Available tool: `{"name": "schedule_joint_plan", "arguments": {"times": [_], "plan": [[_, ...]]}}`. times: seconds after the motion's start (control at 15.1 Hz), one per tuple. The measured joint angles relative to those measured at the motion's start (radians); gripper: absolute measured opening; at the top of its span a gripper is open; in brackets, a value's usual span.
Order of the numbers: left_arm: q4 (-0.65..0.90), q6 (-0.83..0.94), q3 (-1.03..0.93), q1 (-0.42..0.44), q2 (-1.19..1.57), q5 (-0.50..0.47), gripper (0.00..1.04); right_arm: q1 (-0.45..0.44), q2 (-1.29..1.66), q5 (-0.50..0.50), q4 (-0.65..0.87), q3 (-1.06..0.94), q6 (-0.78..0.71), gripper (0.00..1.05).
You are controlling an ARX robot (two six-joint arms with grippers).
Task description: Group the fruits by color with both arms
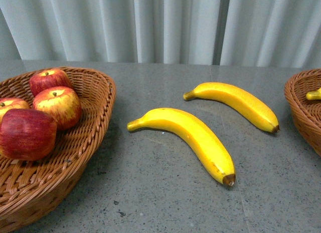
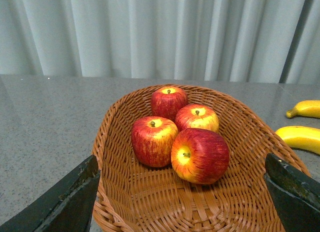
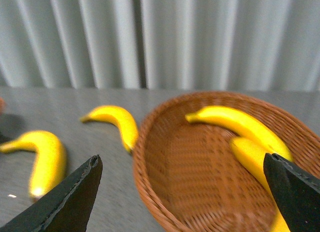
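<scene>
- Aiming left gripper [image 2: 181, 162] slightly downward at the near end of the left basket [image 2: 107, 137], fingers [image 2: 75, 197] spread wide, gripping nothing.
- Aiming right gripper [image 3: 181, 159] the same way at the right basket [image 3: 150, 147], fingers [image 3: 75, 197] spread wide too, gripping nothing.
- Counting four apples [image 2: 152, 142] in the left basket, bunched together and touching; nearest apple [image 2: 200, 154] lying on its side, the other three sitting stem-up behind it.
- Counting three bananas [image 3: 235, 123] in the right basket, two lying side by side along its far wall.
- Spotting two more loose on the grey table [image 1: 165, 193] between the baskets: near banana [image 1: 190, 135] and far banana [image 1: 235, 102], apart, roughly parallel, brown tips pointing right in the front view.
- Seeing the far banana lying just beside the right basket's rim in the right wrist view.
- Ending at a pale pleated curtain [image 1: 160, 22] behind the table.
</scene>
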Motion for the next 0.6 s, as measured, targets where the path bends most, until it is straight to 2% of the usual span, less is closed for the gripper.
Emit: {"name": "schedule_joint_plan", "arguments": {"times": [0.07, 0.13, 0.2, 0.33, 0.4, 0.6], "plan": [[0.0, 0.0, 0.0, 0.0, 0.0, 0.001, 0.98, -0.051, 0.076, -0.143, 0.126, 0.006, 0.061, 0.98], [0.0, 0.0, 0.0, 0.0, 0.0, -0.002, 0.98, -0.034, 0.183, -0.182, 0.225, 0.016, 0.099, 0.98], [0.0, 0.0, 0.0, 0.0, 0.0, 0.0, 0.98, 0.025, 0.333, -0.183, 0.36, 0.049, 0.114, 0.98], [0.0, 0.0, 0.0, 0.0, 0.0, 0.0, 0.98, 0.141, 0.643, -0.117, 0.619, 0.197, 0.116, 0.98], [0.0, 0.0, 0.0, 0.0, 0.0, 0.0, 0.98, 0.211, 0.79, -0.09, 0.688, 0.291, 0.109, 0.98], [0.0, 0.0, 0.0, 0.0, 0.0, 0.0, 0.98, 0.399, 1.163, -0.028, 0.644, 0.558, 0.079, 0.98]]}}
